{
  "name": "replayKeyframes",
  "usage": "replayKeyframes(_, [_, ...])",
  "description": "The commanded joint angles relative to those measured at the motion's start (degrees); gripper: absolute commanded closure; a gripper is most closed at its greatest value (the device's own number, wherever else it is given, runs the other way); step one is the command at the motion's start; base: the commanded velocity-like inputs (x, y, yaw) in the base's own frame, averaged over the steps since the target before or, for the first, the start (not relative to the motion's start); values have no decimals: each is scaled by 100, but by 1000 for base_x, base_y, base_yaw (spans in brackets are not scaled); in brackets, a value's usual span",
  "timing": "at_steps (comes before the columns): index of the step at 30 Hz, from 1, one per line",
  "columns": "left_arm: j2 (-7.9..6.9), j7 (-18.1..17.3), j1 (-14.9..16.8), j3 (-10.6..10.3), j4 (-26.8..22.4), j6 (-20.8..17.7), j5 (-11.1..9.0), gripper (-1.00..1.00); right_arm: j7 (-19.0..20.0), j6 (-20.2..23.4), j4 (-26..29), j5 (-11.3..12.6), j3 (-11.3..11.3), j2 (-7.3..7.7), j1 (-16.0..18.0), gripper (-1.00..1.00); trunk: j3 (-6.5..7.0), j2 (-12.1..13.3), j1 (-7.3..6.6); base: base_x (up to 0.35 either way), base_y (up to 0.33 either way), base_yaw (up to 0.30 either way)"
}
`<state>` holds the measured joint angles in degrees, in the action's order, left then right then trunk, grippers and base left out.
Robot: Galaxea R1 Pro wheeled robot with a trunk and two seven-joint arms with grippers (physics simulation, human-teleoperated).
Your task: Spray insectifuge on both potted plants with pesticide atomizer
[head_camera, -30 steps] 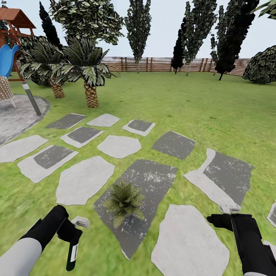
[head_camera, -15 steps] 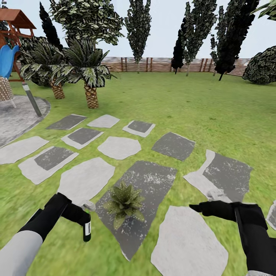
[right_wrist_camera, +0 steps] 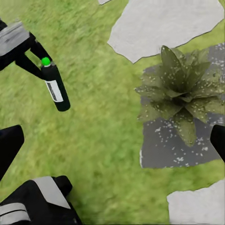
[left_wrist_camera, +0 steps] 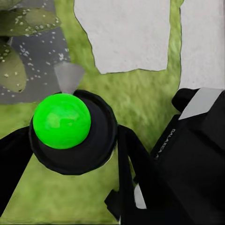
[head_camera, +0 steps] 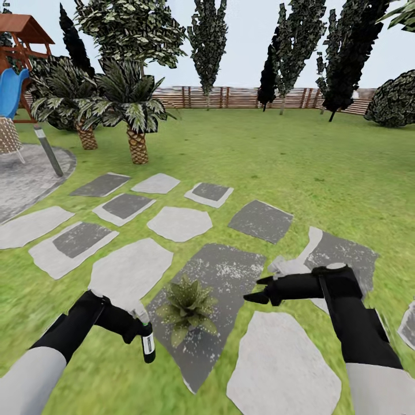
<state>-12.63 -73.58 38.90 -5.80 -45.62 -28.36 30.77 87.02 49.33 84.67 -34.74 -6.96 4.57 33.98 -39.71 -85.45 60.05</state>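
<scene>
Both arms have shifted toward the potted plant since the earlier frames: the left arm has carried the pesticide atomizer [head_camera: 147,342] rightward and up to just beside the plant, and the right arm has swung in from the right edge of the view to hover over the paving.

The pesticide atomizer appears as a dark bottle with a white label and a green cap [left_wrist_camera: 61,120]. It hangs roughly upright over the lawn, close to the left edge of the dark stepping stone [head_camera: 230,276]. The left pincer [head_camera: 134,323] is clamped around the bottle neck, with one finger on each side of the cap in the left wrist view.

The potted plant [head_camera: 185,306] sits on the near left part of the dark stepping stone. Its leaves carry whitish specks, and similar specks lie on the stone around it. The pot itself cannot be made out.

The right pincer [head_camera: 255,291] points left over the same stone, to the right of the plant and apart from it. Its fingers stand spread, with nothing between them.

Further stepping stones lie on the lawn [head_camera: 323,173] beyond. Palms [head_camera: 129,109], a grey bollard [head_camera: 47,150], a paved patio [head_camera: 29,173] and a wooden fence [head_camera: 230,97] stand farther off.
</scene>
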Motion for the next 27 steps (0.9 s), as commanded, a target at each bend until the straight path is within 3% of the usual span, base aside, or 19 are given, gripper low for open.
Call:
replayKeyframes(1, [0,-25,3,-117,-10,-55,15,100,58,59,6,-57,133,-4,5,-100,-5,-3,0,0,0,0])
replayKeyframes(6, [52,14,-3,-364,-219,-47,16,100,57,21,6,-61,408,-17,4,-100,-5,-3,0,0,0,0])
replayKeyframes(8, [202,27,-5,-548,-298,-47,19,100,53,17,4,-72,460,-17,4,-100,-5,-3,0,0,0,0])
replayKeyframes(11, [503,83,1,-1034,-333,-47,24,100,52,16,3,-95,485,-18,4,-100,-5,-3,0,0,0,0])
replayKeyframes(13, [691,329,3,-1282,-337,-47,26,100,52,14,-1,-106,528,-23,4,-100,-5,-3,0,0,0,0])
replayKeyframes(15, [894,529,6,-1571,-339,-47,26,100,45,15,-2,-113,823,-21,4,-100,-5,-3,0,0,0,0])
replayKeyframes(17, [976,615,7,-1848,-343,-47,26,100,34,15,-3,-113,1025,-40,4,-100,-5,-3,0,0,0,0])
replayKeyframes(21, [1006,1093,-20,-2018,-637,144,26,100,31,16,-3,-112,1116,-26,5,-100,-5,-3,0,0,0,0])
replayKeyframes(27, [1008,1216,-64,-1987,-817,1285,-3,100,33,11,-3,-112,1127,-17,5,-100,-5,-3,0,0,0,0])
